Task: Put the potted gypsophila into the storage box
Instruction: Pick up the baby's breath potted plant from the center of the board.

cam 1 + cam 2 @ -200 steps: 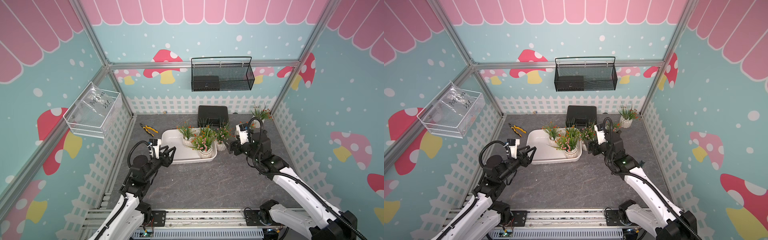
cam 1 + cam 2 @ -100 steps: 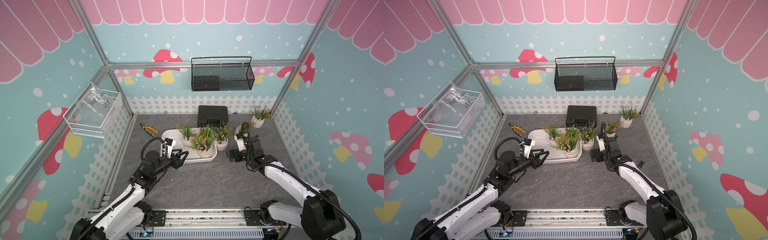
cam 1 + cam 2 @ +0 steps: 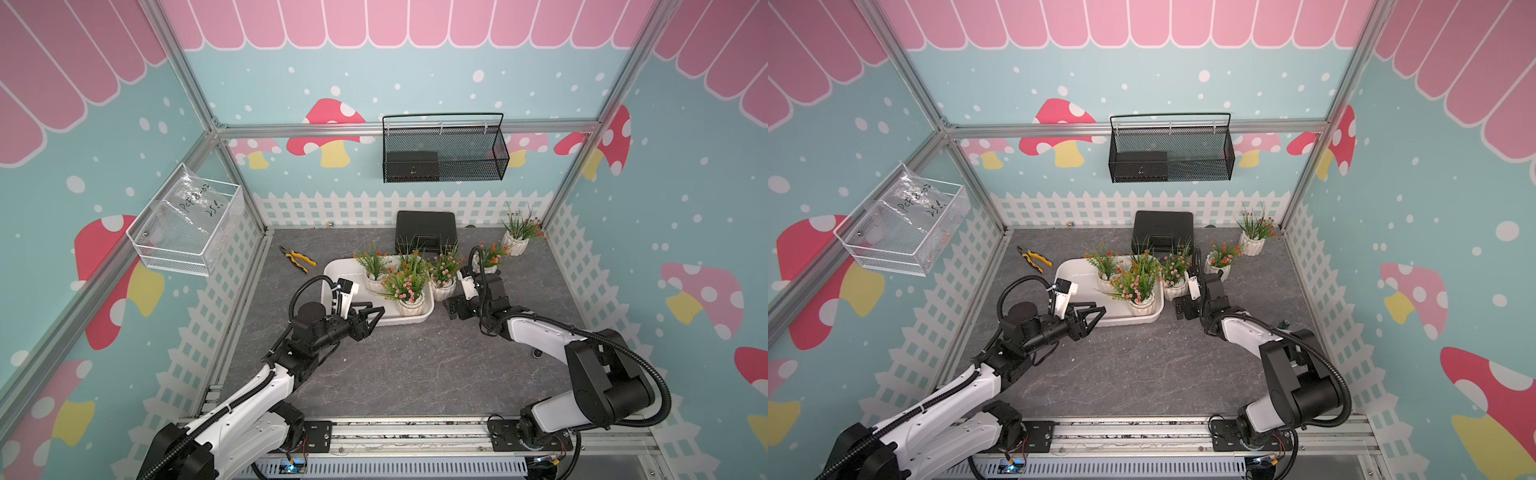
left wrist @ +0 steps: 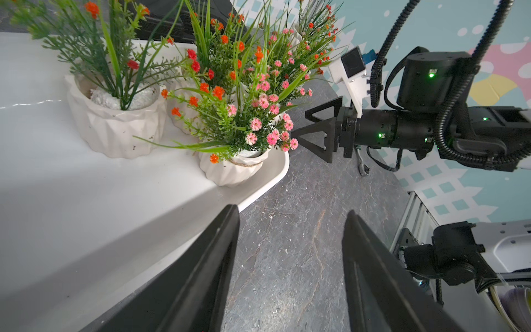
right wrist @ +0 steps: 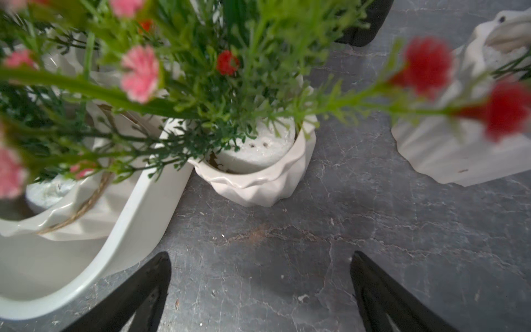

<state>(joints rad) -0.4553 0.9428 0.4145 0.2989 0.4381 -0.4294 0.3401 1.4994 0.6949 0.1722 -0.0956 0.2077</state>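
The right pincer (image 5: 260, 258) is hanging low over the worktop (image 5: 359, 235), jaws spread wide and gripping nothing. It is facing the potted gypsophila (image 5: 258, 181) that is standing just outside the storage box (image 5: 143, 207), close against its short end wall.

To take it well, I judge the jaws should be sliding in level around the ribbed pot body, beneath the sprigs, so that no stems are getting pinched. The finger on the box side is getting little room and is risking a knock against that wall. The lift should be clearing the rim before crossing inward.

Three pots (image 4: 112, 126) are sitting inside the box, crowded toward that end. A fifth pot (image 3: 1220, 271) is standing near the box, and a sixth pot (image 3: 1251, 245) well apart from it. The left pincer (image 4: 290, 211), partly parted and empty, is hovering by the box's near long wall.
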